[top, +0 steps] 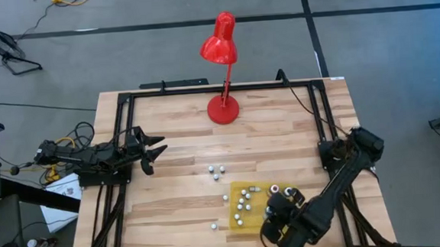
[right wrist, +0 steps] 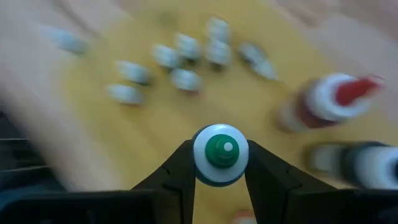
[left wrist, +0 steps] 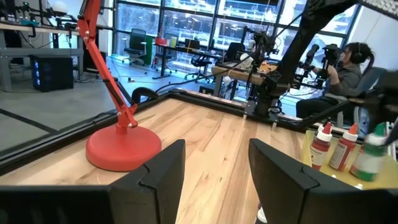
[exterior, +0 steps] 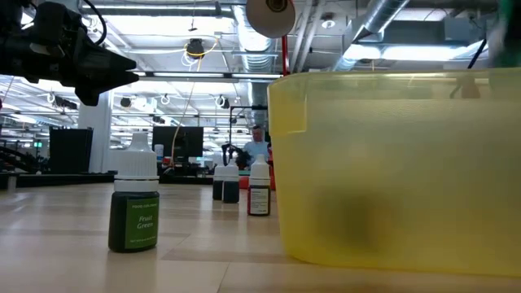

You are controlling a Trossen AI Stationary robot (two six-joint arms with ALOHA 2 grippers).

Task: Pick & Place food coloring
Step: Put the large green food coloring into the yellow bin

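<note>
the right gripper [right wrist: 217, 163], low centre of frame, clasps a green-capped food coloring bottle [right wrist: 219, 154] above the yellow bin [top: 245, 221]; lower it straight, clear of the neighbouring bottles, before releasing. the left gripper [top: 154, 152] waits, spread, mid-left.

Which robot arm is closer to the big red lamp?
The left one. The left gripper waits open at the table's left edge, a short way from the red lamp. The right gripper is down over the yellow tray, holding a green-capped bottle.
</note>
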